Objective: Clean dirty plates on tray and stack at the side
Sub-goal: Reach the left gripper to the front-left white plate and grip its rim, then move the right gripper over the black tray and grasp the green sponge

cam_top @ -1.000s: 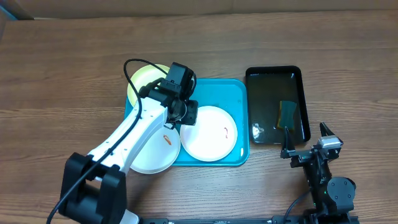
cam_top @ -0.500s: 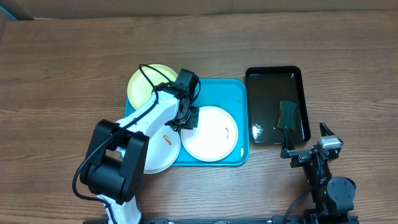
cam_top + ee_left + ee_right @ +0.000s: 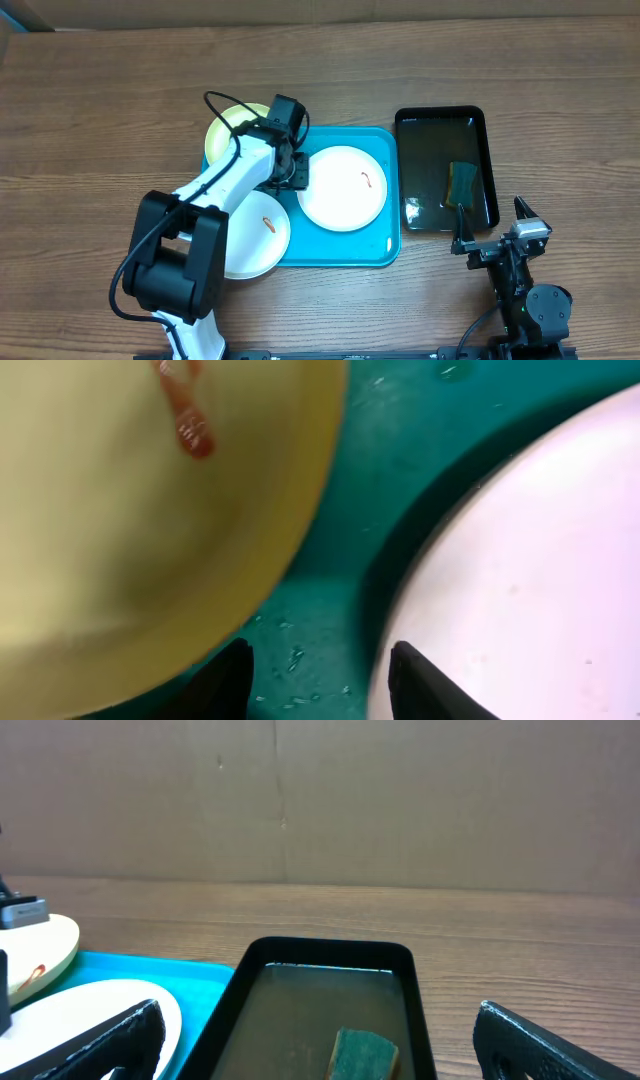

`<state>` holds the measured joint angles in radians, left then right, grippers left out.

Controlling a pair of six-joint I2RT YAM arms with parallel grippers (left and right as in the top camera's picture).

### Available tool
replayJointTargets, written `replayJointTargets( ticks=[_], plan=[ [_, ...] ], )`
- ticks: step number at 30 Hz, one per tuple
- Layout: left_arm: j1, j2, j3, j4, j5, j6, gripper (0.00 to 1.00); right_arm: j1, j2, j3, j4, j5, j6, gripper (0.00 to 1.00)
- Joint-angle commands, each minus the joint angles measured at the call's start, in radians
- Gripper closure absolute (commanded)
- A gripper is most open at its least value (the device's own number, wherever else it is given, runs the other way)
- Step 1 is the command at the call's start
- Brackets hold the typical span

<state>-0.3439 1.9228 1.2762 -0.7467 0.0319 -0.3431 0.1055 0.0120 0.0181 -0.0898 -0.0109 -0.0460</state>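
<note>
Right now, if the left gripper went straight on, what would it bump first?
Most likely the left gripper meets the wet tray, in the gap between the yellowish plate and the white plate. One finger looks near the white plate's rim and might clip it first; depth is unclear.

a turquoise tray (image 3: 380, 140) carries a white plate (image 3: 343, 187) with a small smear. a second white plate (image 3: 258, 245) overhangs its left edge, a yellow-green plate (image 3: 220, 140) its far-left corner. the left gripper (image 3: 293, 172) sits between them. a black tray (image 3: 440, 110) alongside holds a sponge (image 3: 462, 183).
</note>
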Motion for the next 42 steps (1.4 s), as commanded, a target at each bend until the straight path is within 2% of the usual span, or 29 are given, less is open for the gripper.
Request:
replayJointTargets(
  ticks=[1,3,7,17,21,27,30,33,37,42],
  plan=[
    [-0.002,0.018,0.017,-0.029,-0.008,-0.016,0.64,-0.004,-0.004,-0.01,0.005,0.007,-0.004,0.0],
    [-0.005,0.018,0.017,-0.045,0.008,-0.016,0.71,-0.004,-0.004,-0.01,0.005,0.007,-0.004,0.0],
    [-0.005,0.019,0.016,-0.058,0.056,-0.016,0.71,-0.004,-0.004,-0.01,0.005,0.007,-0.004,0.0],
    [-0.005,0.019,0.015,-0.068,0.067,-0.016,0.67,-0.004,-0.004,-0.01,0.005,0.009,-0.004,0.0],
    [-0.007,0.019,0.015,-0.088,0.066,-0.016,0.75,-0.004,-0.004,-0.01,0.005,0.009,-0.004,0.0],
    [-0.011,0.019,0.015,-0.088,0.065,-0.016,0.72,-0.004,-0.004,-0.01,0.009,-0.049,0.006,0.0],
    [-0.011,0.019,0.015,-0.087,0.064,-0.016,0.73,-0.004,0.002,-0.004,0.005,-0.111,0.185,0.0],
    [-0.011,0.019,0.015,-0.083,0.061,-0.008,0.73,-0.004,0.027,0.015,0.0,-0.164,0.278,0.0],
    [-0.011,0.019,0.015,-0.076,0.061,-0.008,0.73,-0.004,0.108,0.11,-0.028,-0.166,0.282,0.0],
    [-0.011,0.019,0.015,-0.071,0.061,-0.008,0.71,-0.004,0.344,0.377,-0.22,-0.129,0.254,0.0]
  ],
)
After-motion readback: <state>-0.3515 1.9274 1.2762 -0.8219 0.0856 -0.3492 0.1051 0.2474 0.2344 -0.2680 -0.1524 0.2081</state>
